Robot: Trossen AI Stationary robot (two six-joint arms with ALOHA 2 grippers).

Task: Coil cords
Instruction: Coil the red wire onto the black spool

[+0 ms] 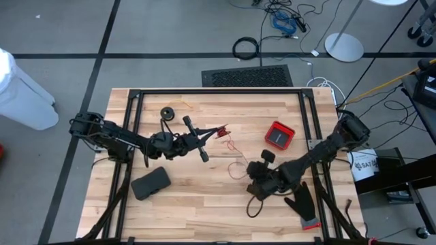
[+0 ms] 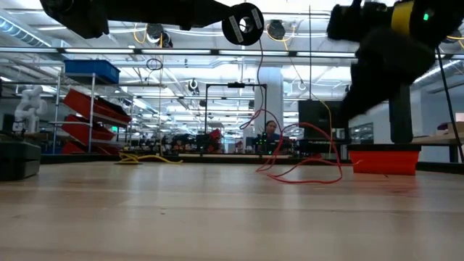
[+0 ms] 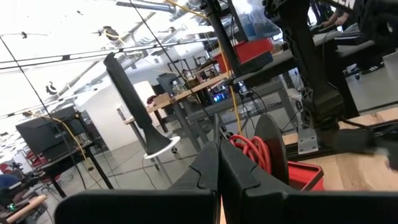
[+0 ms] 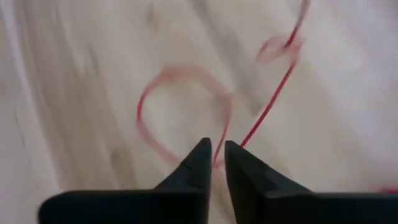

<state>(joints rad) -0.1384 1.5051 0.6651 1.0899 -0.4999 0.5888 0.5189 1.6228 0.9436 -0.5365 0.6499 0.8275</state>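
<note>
A small black spool [image 2: 243, 24] wound with red cord [image 3: 249, 149] hangs high over the table's middle, at the tips of my shut left gripper [image 1: 216, 132]. From it the red cord [image 2: 259, 87] drops slack into loose loops [image 1: 235, 163] on the wood. My right gripper [image 4: 217, 155] points down at these loops, right of centre, with a narrow gap between its fingertips. The cord [image 4: 267, 106] runs in under that gap. A second black spool [image 1: 167, 112] lies flat at the far left. My left gripper is shut at the spool's far side, fingers about level and pointing toward the table's right. The fingertips hide the exact spot. The spool is lifted clear, and the cord hangs slack from it. My right gripper: its fingertips do not touch the red cord.
A red box [image 1: 279, 135] stands right of centre toward the far edge. A black glove [image 1: 303, 203] lies near the front right corner. A flat black object [image 1: 150, 182] sits at the front left. Bare wood lies along the near edge.
</note>
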